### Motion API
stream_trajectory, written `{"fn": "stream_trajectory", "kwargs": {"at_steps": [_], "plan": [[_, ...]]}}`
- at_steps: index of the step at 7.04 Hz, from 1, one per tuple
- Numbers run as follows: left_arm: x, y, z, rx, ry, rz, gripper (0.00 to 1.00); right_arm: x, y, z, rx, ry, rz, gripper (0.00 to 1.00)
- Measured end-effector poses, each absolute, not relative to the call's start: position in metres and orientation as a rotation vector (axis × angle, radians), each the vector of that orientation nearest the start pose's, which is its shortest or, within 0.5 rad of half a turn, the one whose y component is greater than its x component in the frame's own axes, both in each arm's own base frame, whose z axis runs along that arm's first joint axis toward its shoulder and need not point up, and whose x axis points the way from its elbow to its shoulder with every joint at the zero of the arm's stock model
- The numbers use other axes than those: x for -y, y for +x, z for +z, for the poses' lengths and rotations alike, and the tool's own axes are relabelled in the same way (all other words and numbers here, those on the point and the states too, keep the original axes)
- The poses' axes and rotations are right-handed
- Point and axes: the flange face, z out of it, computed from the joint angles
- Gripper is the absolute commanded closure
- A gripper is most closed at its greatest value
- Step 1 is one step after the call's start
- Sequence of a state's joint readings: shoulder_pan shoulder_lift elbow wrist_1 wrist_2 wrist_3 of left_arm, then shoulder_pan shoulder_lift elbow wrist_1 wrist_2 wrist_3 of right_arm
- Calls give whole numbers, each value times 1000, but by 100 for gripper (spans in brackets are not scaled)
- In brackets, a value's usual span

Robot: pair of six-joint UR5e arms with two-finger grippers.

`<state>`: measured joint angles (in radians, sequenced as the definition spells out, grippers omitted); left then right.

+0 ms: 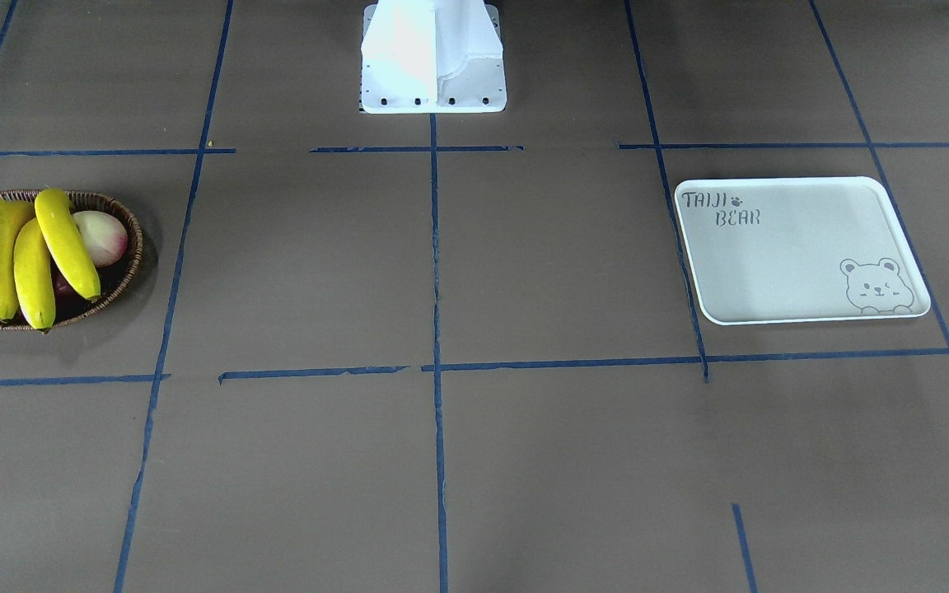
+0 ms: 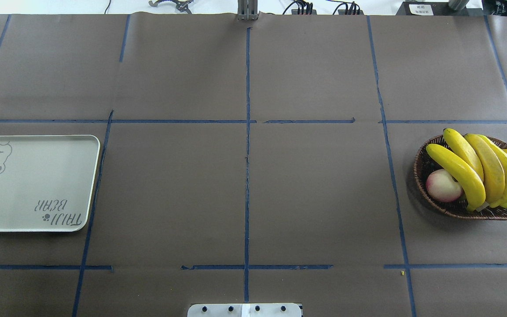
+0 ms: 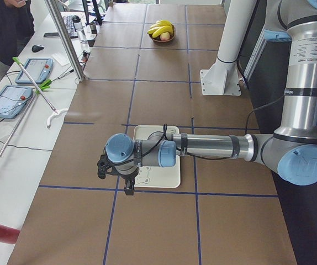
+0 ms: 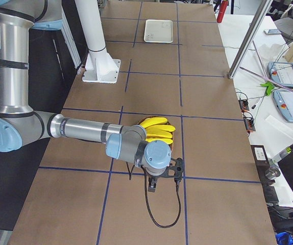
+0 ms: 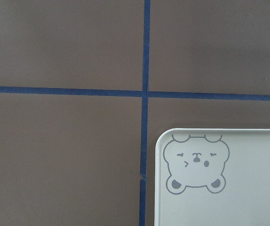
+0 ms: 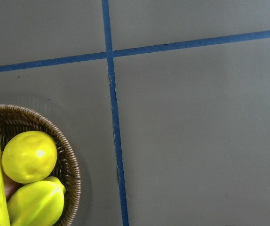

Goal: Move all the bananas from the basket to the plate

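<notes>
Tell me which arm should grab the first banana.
Right. The basket of bananas sits on the robot's right, and the right hand hangs next to it, its wrist view catching the rim. The left hand is by the plate, far across the table.

At least four bananas [image 2: 456, 174], one pink-cream round fruit [image 2: 442, 186], one round yellow fruit [image 6: 29, 157], one basket [image 2: 421, 165], one plate [image 2: 33, 176]

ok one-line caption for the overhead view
Bananas piled with a pink fruit in the basket at right, plate empty at left
</notes>
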<state>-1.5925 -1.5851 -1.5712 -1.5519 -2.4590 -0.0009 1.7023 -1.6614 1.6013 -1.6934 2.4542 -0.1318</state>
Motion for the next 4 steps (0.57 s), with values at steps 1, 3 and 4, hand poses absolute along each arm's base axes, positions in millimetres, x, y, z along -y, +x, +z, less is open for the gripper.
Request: {"fn": "stream_trajectory", "kwargs": {"at_steps": [1,3,4], "plan": [[496,-67,646,-888,5,-22,0,428,113,690,896,-54,80,0],[496,-67,648,-888,2,-21,0,429,113,690,896,-54,78,0],[496,-67,648,-888,2,-21,0,429,113,689,896,-53,77,0]]}}
